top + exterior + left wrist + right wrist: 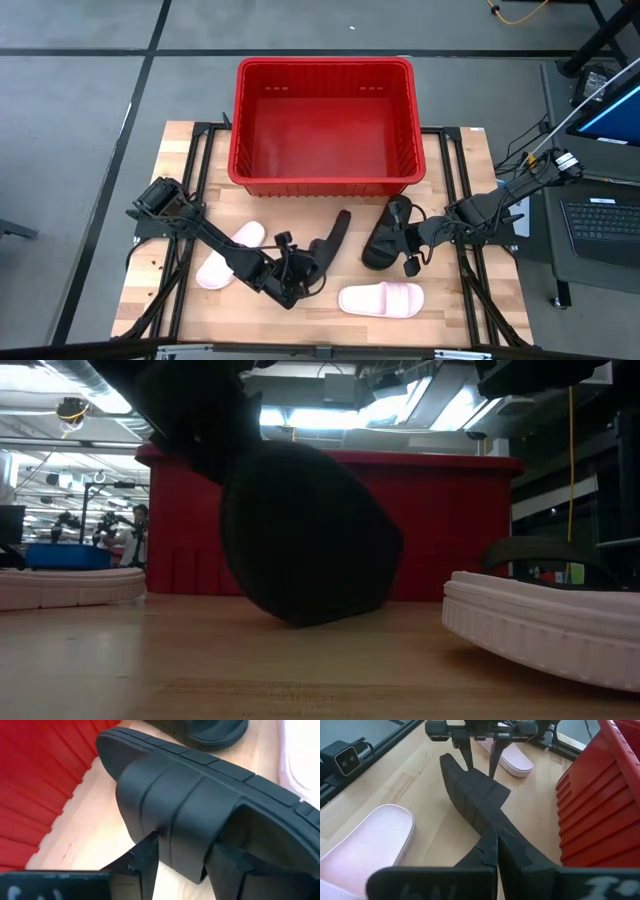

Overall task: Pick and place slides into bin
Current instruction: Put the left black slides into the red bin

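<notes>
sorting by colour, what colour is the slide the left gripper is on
Black; the black slide between the left gripper fingers shows best in the left wrist view.

I see the large red ribbed plastic bin (325, 125) open on top, unobstructed. Near it, two black slide sandals (333, 240) and two pale pink ones (381, 299) are on or above the wooden tabletop (470, 310).

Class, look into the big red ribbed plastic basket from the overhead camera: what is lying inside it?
Nothing shows inside the big red ribbed plastic basket: its floor is bare, and three sandals lie on the wooden table, with the fourth held up by the left gripper. The near wall may hide a strip of floor.
</notes>
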